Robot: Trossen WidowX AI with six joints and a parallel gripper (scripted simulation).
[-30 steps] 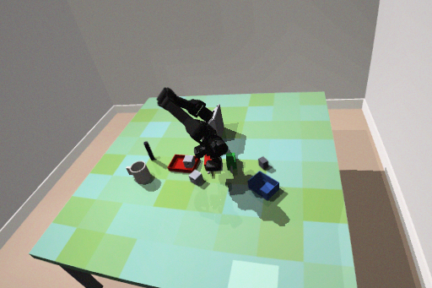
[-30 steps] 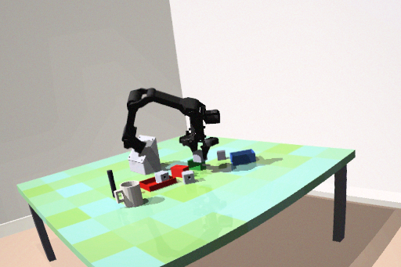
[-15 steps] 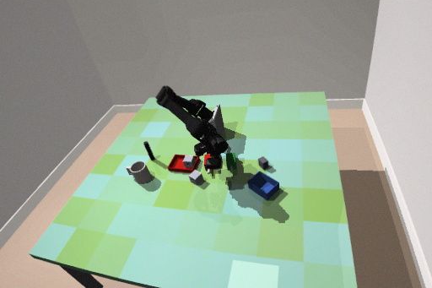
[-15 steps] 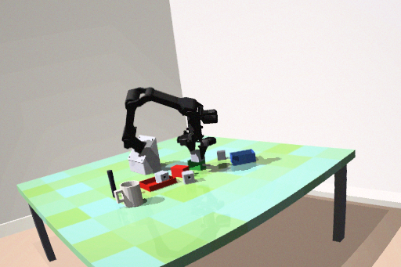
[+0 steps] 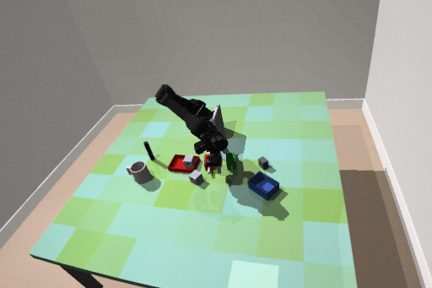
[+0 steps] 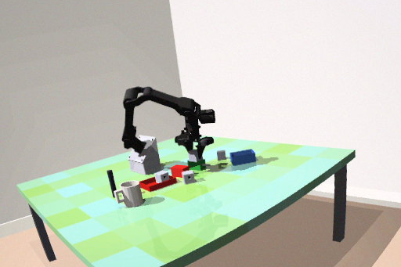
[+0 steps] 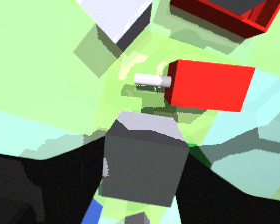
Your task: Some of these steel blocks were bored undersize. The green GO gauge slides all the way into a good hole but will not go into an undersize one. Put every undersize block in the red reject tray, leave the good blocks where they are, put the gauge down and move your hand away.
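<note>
While grey walls are enclosing our green-and-blue checkered table (image 5: 261, 234) (image 6: 188, 217), our gripper (image 5: 221, 171) (image 6: 196, 155) (image 7: 143, 141) is grasping a plain grey steel block (image 6: 193, 156) (image 7: 143, 170), its sides looking flat.

Wrist cam chops off the red tray (image 7: 218, 25) up top, and the held block (image 7: 143, 172) hides most of the green piece (image 7: 199, 155).
</note>
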